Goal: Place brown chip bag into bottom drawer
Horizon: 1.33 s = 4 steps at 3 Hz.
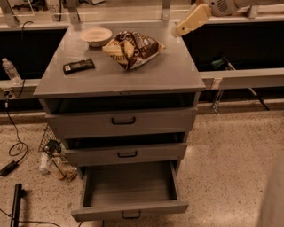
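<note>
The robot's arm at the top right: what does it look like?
The claw, at top right above the cabinet's rear corner, is smooth, cream-yellow and tapered. Behind it sits a rounded pale grey arm segment. No cables or markings show.

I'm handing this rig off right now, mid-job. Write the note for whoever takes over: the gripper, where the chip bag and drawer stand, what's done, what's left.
Gripper: in the air over the back right corner of the grey cabinet top, right of the bag, not touching it.
Crinkled brown and cream-yellow foil chip bag: lying on the cabinet top, just right of the cream bowl.
Wide grey metal bottom drawer: pulled out, the bag not in it.
Done: drawer open.
Left: reach the bag, grasp it, lower it into the bottom drawer, release.
</note>
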Each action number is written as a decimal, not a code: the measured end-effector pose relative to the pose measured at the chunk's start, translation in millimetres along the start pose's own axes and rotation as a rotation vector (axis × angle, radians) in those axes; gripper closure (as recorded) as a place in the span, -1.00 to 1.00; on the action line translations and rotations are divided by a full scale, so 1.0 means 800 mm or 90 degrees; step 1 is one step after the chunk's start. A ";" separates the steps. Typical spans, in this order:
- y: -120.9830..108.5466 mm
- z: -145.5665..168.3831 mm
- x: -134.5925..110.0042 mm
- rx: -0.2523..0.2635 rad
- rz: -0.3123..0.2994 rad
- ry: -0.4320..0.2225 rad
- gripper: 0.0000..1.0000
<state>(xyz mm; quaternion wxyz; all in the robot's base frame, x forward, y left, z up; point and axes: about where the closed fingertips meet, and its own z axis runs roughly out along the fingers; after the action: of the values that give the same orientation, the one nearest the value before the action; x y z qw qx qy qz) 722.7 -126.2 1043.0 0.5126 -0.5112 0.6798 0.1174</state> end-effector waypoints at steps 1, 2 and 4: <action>-0.014 0.080 -0.004 -0.025 0.022 -0.009 -1.00; -0.024 0.141 0.018 -0.036 0.073 0.029 -1.00; -0.016 0.194 0.023 -0.040 0.114 0.043 -1.00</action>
<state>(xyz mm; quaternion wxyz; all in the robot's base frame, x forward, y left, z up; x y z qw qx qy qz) 824.0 -36.4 963.3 0.4604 -0.4682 0.7356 0.1663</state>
